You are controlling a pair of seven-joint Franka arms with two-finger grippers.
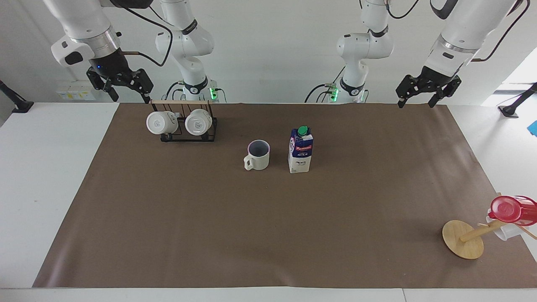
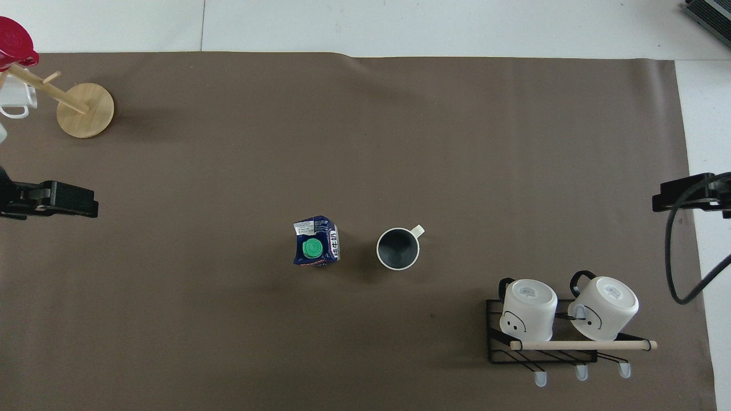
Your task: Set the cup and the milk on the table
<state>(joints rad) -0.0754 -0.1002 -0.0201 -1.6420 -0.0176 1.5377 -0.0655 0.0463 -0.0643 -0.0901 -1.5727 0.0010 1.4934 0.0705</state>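
- Cup (image 1: 258, 154): cream-white matte mug with a loop handle and a dark grey-lilac inside. Stands upright on the brown sheet near the middle of the table, mouth up, handle turned away from the robots and toward the right arm's end.
- Milk (image 1: 301, 150): tall rectangular carton, dark blue and white, with a red label band and a green screw cap. Upright on the sheet, just beside the cup on the left arm's side; a small gap between them, not touching. Taller than the cup.
- Table (image 1: 50, 176): large white tabletop; a wide brown paper-like sheet (image 1: 268, 235) covers most of it, leaving white margins at both ends.
- Left gripper (image 1: 421, 98): raised over the sheet at the left arm's end, fingers spread, nothing between them. Well apart from the carton.
- Right gripper (image 1: 130, 95): raised above the sheet at the right arm's end, fingers released, grasping nothing. Well apart from the cup.
- Black wire rack with a wooden rail (image 1: 188, 126): on the sheet near the robots, at the right arm's end; two glossy white mugs (image 1: 199, 122) lie on it on their sides, bases facing away from the robots.
- Wooden peg stand with a round base (image 1: 463, 239): upright, far from the robots at the left arm's end; a red transparent cup (image 1: 512, 210) sits on its upper end.
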